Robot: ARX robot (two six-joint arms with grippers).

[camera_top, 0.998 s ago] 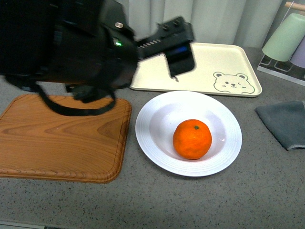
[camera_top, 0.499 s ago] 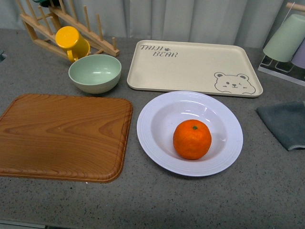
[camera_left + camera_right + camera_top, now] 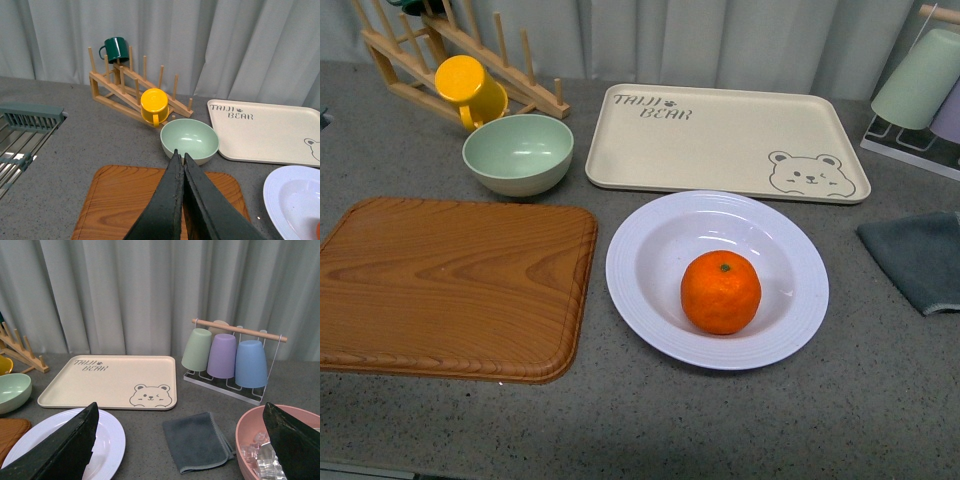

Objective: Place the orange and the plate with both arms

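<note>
Orange (image 3: 721, 292) sat loose in the well of the plate (image 3: 620, 285). The plate lay flat on the counter (image 3: 720, 430), between the wooden board (image 3: 450, 285) and the grey cloth (image 3: 915, 255), just in front of the bear tray (image 3: 720, 140). Neither arm showed in the front view. Left gripper (image 3: 180, 156) was pinched closed and empty above the board. Right gripper (image 3: 180, 405) was spread wide and empty, up over the plate/cloth side. Risks, my read: any bump or tilt of the plate rolls the orange out. The rim sits low on the counter, so a finger could skid off the smooth edge. The left jaws must open first or they'd just shove things.
</note>
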